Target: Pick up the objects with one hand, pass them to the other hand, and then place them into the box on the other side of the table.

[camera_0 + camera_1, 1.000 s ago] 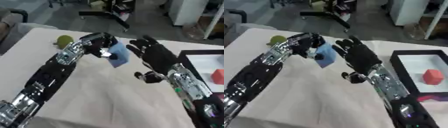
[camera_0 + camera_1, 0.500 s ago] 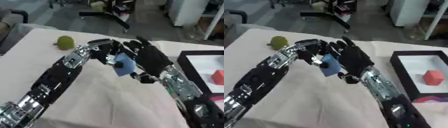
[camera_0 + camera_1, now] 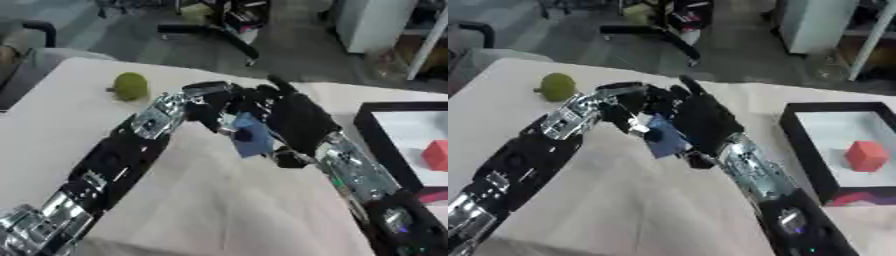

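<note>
- Midway over the counter [image 3: 219, 200], the left hand [image 3: 208, 102] has its fingers curled round a blue object [image 3: 252, 136], holding it up above the surface.
- Pressed against that object from the other side, the right hand [image 3: 293, 117] shows fingers spread straight and apart.
- Far left, a green fruit [image 3: 556, 86] rests on the counter.
- At right, the black box [image 3: 807, 160] holds 1 red cube [image 3: 865, 155].

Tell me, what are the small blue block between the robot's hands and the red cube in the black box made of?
The small blue block looks matte and soft-edged, perhaps foam, though plastic is possible. The red cube in the black box shows flat, dull faces without shine, suggesting foam or painted wood; the look leaves it open.
</note>
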You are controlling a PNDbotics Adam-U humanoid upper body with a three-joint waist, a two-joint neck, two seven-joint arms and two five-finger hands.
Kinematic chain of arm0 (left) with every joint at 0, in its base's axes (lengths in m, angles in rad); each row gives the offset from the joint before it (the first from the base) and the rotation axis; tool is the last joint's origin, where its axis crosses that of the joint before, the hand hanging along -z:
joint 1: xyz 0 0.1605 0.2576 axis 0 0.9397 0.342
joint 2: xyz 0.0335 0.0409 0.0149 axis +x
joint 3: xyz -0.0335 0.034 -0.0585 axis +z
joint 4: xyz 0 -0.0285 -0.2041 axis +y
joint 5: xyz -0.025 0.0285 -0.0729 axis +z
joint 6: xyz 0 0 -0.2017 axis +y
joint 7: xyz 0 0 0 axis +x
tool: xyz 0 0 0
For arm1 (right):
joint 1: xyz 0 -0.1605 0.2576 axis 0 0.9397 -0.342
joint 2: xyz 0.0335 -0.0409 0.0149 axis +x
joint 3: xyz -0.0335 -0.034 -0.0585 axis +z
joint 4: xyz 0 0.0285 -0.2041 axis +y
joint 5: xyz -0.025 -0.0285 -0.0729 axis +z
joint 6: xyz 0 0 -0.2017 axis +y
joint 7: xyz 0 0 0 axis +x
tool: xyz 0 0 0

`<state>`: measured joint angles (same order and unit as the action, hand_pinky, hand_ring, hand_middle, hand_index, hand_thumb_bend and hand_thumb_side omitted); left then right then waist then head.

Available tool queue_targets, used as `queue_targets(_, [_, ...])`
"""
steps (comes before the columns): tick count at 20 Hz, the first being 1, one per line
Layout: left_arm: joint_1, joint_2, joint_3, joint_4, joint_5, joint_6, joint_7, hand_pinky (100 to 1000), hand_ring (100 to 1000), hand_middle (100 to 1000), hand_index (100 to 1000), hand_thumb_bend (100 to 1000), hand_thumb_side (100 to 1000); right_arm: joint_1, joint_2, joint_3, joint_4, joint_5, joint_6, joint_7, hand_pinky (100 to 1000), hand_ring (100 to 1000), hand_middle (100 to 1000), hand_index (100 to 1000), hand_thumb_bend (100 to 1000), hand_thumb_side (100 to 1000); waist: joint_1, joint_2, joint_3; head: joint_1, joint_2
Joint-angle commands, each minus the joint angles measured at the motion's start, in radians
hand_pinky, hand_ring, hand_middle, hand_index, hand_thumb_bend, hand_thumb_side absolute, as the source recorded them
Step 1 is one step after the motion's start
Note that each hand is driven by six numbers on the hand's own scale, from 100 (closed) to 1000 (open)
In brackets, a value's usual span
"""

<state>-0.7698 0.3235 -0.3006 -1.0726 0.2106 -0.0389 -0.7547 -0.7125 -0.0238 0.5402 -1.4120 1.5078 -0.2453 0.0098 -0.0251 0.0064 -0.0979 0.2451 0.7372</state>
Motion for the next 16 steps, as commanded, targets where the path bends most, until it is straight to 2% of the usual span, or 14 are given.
queue_targets(1, [-0.025, 0.004, -0.003, -0.016, 0.004, 0.002, -0.009, 721, 542, 496, 537, 638, 156, -0.02, 0.005, -0.006, -0.018, -0.031, 0.015, -0.077, 948, 793, 777, 547, 100, 235, 0.002, -0.016, -0.001, -0.005, -0.004])
queue_targets(2, [-0.025, 0.006, -0.002, -0.016, 0.003, 0.001, -0.01, 724, 547, 502, 543, 641, 164, -0.02, 0.004, -0.006, -0.016, -0.046, 0.023, -0.109, 931, 781, 762, 479, 100, 262, 0.002, -0.016, -0.001, -0.006, -0.004])
queue_targets(4, [-0.024, 0.013, 0.001, -0.014, -0.002, -0.002, -0.01, 727, 555, 510, 554, 667, 188, -0.02, 0.0, -0.006, -0.008, -0.07, 0.031, -0.157, 926, 779, 754, 407, 100, 342, 0.002, -0.016, -0.001, -0.009, -0.001])
queue_targets(5, [-0.025, 0.018, 0.003, -0.013, -0.009, -0.005, -0.008, 727, 559, 515, 562, 692, 212, -0.021, -0.002, -0.006, -0.003, -0.079, 0.031, -0.171, 926, 779, 753, 397, 100, 359, 0.002, -0.016, -0.001, -0.012, -0.001])
queue_targets(6, [-0.026, 0.022, 0.005, -0.01, -0.016, -0.009, -0.006, 734, 576, 534, 593, 779, 272, -0.022, -0.004, -0.006, 0.0, -0.085, 0.029, -0.18, 928, 780, 756, 383, 100, 397, 0.002, -0.016, -0.001, -0.014, 0.0])
queue_targets(8, [-0.026, 0.038, 0.014, -0.003, -0.036, -0.023, 0.004, 743, 594, 554, 624, 852, 331, -0.024, -0.012, -0.01, 0.002, -0.097, 0.02, -0.186, 921, 777, 747, 375, 100, 415, 0.002, -0.016, -0.001, -0.022, 0.002])
queue_targets(13, [-0.026, 0.074, 0.044, 0.01, -0.09, -0.071, 0.013, 768, 655, 617, 694, 926, 419, -0.043, -0.051, -0.032, -0.016, -0.14, 0.01, -0.19, 912, 768, 733, 362, 100, 423, 0.001, -0.018, -0.001, -0.057, 0.007])
queue_targets(14, [-0.026, 0.082, 0.052, 0.009, -0.115, -0.089, 0.019, 777, 682, 650, 712, 938, 435, -0.048, -0.061, -0.036, -0.021, -0.152, 0.01, -0.19, 900, 760, 718, 363, 100, 390, 0.0, -0.019, -0.001, -0.066, 0.008])
queue_targets(16, [-0.018, 0.099, 0.082, 0.007, -0.172, -0.127, 0.054, 795, 717, 689, 754, 961, 471, -0.059, -0.09, -0.049, -0.032, -0.175, 0.016, -0.182, 909, 765, 725, 362, 100, 421, -0.001, -0.019, -0.001, -0.087, 0.009])
